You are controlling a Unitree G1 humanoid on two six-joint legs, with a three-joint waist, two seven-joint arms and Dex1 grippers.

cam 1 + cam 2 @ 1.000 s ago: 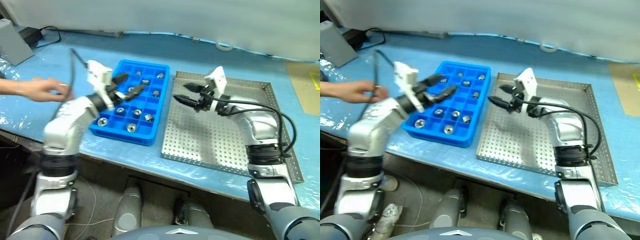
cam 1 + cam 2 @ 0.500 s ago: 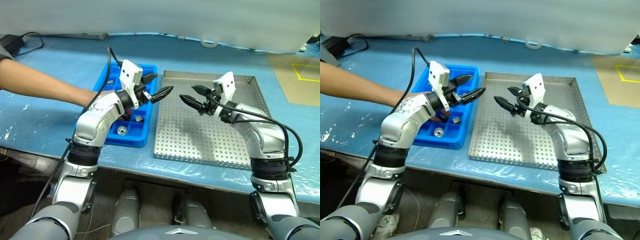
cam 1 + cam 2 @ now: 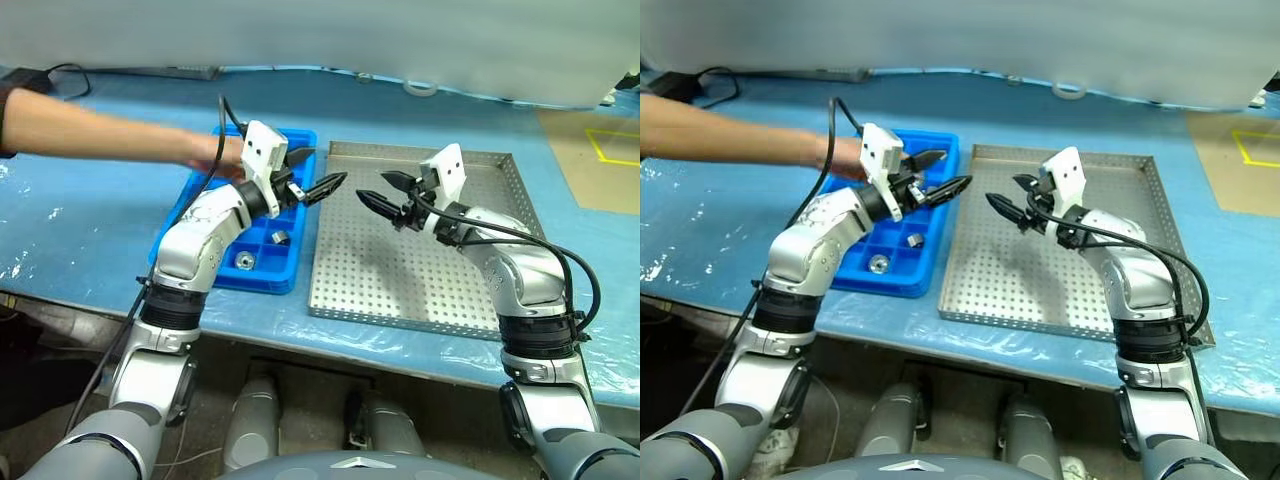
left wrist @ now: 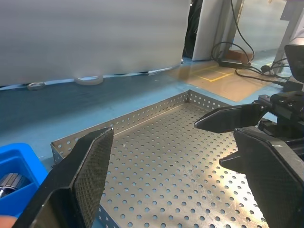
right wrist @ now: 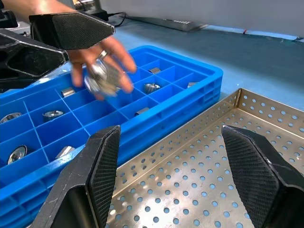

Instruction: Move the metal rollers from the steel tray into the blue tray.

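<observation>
Steel tray (image 3: 420, 290), perforated, sits nearest on the blue-covered table (image 3: 90, 210), floor bare. Both grippers hover over its far-left part, facing each other: left gripper (image 3: 318, 172) fingers spread wide, nothing between; right gripper (image 3: 385, 190) fingers spread too, empty. Blue tray (image 3: 285, 275) lies just left of the steel tray, touching or nearly so, metal rollers (image 5: 52, 114) sitting in its compartments. Person's hand (image 5: 102, 66) reaches over the blue tray behind the left gripper, clutching several rollers. Tape roll (image 3: 1068, 90) lies far back.
</observation>
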